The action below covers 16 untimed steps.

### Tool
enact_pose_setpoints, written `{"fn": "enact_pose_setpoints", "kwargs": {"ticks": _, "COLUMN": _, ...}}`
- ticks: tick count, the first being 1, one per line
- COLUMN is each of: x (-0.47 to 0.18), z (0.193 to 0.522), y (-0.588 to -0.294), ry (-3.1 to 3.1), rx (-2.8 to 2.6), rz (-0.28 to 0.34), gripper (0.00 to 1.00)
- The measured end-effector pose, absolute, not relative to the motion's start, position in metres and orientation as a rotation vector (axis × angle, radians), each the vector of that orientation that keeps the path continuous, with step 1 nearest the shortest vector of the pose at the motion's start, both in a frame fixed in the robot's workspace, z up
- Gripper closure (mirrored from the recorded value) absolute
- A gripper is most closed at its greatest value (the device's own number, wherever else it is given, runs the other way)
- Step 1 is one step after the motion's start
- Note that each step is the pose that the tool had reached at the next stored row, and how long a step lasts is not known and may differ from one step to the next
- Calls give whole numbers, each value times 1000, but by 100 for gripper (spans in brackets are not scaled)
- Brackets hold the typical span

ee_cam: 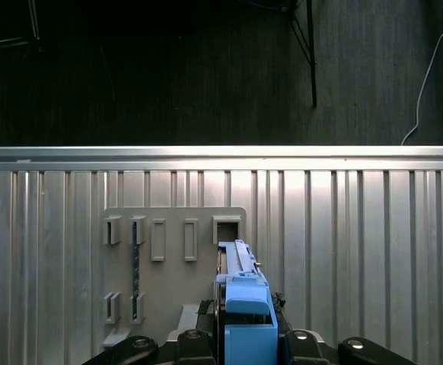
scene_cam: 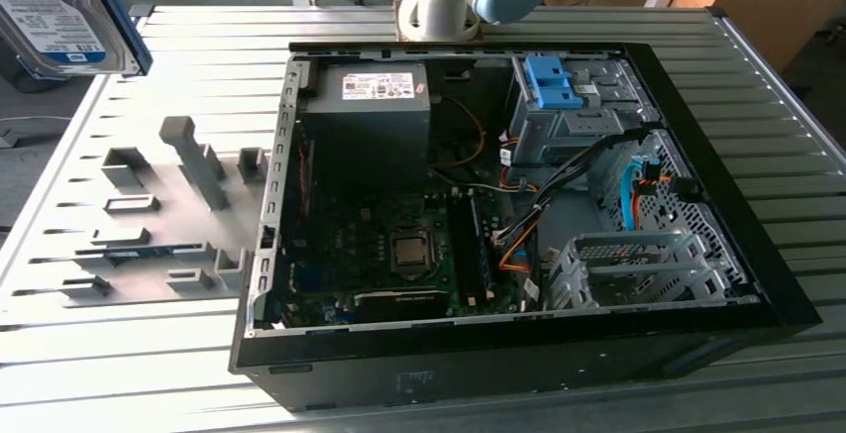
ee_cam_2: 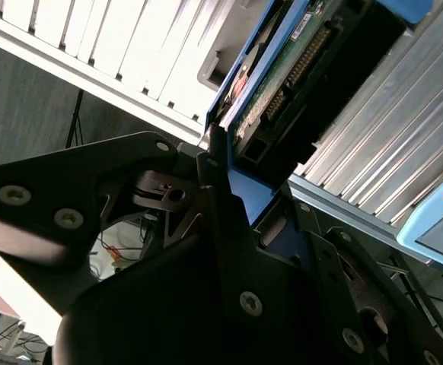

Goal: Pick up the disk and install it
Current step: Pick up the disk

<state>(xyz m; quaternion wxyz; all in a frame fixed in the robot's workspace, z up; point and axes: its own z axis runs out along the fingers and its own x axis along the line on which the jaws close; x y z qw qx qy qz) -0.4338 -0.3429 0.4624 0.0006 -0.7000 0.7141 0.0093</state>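
Observation:
The disk [scene_cam: 59, 12], silver with a white-and-blue label and a bright blue carrier, hangs in the air at the exterior view's far upper left, above the slatted table's edge. In the first wrist view the disk [ee_cam: 244, 304] stands edge-on between the black fingers [ee_cam: 195, 338], high over the grey fixture plate [ee_cam: 176, 251]. The second wrist view shows the underside of the disk [ee_cam_2: 297, 68], its circuit board and connector, with my gripper [ee_cam_2: 240, 186] shut on the blue carrier frame.
An open computer case [scene_cam: 516, 205] lies on the slatted aluminium table [scene_cam: 158, 354], with a blue bracket [scene_cam: 549, 81] on its metal drive bay and a silver cage [scene_cam: 635, 265] near the front. The grey fixture plate [scene_cam: 158, 205] with upright holders sits left of the case. The arm base [scene_cam: 443, 2] stands behind it.

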Motion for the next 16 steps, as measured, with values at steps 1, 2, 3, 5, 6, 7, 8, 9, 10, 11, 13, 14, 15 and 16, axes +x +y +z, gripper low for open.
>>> {"fn": "enact_pose_setpoints", "kwargs": {"ticks": 1, "x": -434, "z": 464, "y": -343, "ry": 2242, "rx": -2198, "rz": 29, "gripper": 64}}
{"fn": "enact_pose_setpoints", "kwargs": {"ticks": 2, "x": -434, "z": 465, "y": -343, "ry": 2242, "rx": -2198, "rz": 29, "gripper": 64}}
{"fn": "enact_pose_setpoints", "kwargs": {"ticks": 3, "x": -434, "z": 466, "y": -343, "ry": 2242, "rx": -2198, "rz": 29, "gripper": 64}}
{"fn": "enact_pose_setpoints", "kwargs": {"ticks": 5, "x": -434, "z": 469, "y": -343, "ry": 2242, "rx": -2198, "rz": 29, "gripper": 64}}
{"fn": "enact_pose_setpoints", "kwargs": {"ticks": 6, "x": -434, "z": 471, "y": -343, "ry": 2242, "rx": -2198, "rz": 29, "gripper": 64}}
{"fn": "enact_pose_setpoints", "kwargs": {"ticks": 7, "x": -434, "z": 472, "y": -343, "ry": 2242, "rx": -2198, "rz": 29, "gripper": 64}}
{"fn": "enact_pose_setpoints", "kwargs": {"ticks": 8, "x": -434, "z": 474, "y": -343, "ry": 2242, "rx": -2198, "rz": 29, "gripper": 64}}
{"fn": "enact_pose_setpoints", "kwargs": {"ticks": 9, "x": -434, "z": 476, "y": -343, "ry": 2242, "rx": -2198, "rz": 29, "gripper": 64}}
{"fn": "enact_pose_setpoints", "kwargs": {"ticks": 10, "x": -434, "z": 478, "y": -343, "ry": 2242, "rx": -2198, "rz": 29, "gripper": 64}}
{"fn": "enact_pose_setpoints", "kwargs": {"ticks": 11, "x": -434, "z": 479, "y": -343, "ry": 2242, "rx": -2198, "rz": 29, "gripper": 64}}
{"fn": "enact_pose_setpoints", "kwargs": {"ticks": 13, "x": -434, "z": 482, "y": -343, "ry": 2242, "rx": -2198, "rz": 29, "gripper": 64}}
{"fn": "enact_pose_setpoints", "kwargs": {"ticks": 14, "x": -434, "z": 483, "y": -343, "ry": 2242, "rx": -2198, "rz": 29, "gripper": 64}}
{"fn": "enact_pose_setpoints", "kwargs": {"ticks": 15, "x": -434, "z": 485, "y": -343, "ry": 2242, "rx": -2198, "rz": 29, "gripper": 64}}
{"fn": "enact_pose_setpoints", "kwargs": {"ticks": 16, "x": -434, "z": 486, "y": -343, "ry": 2242, "rx": -2198, "rz": 29, "gripper": 64}}
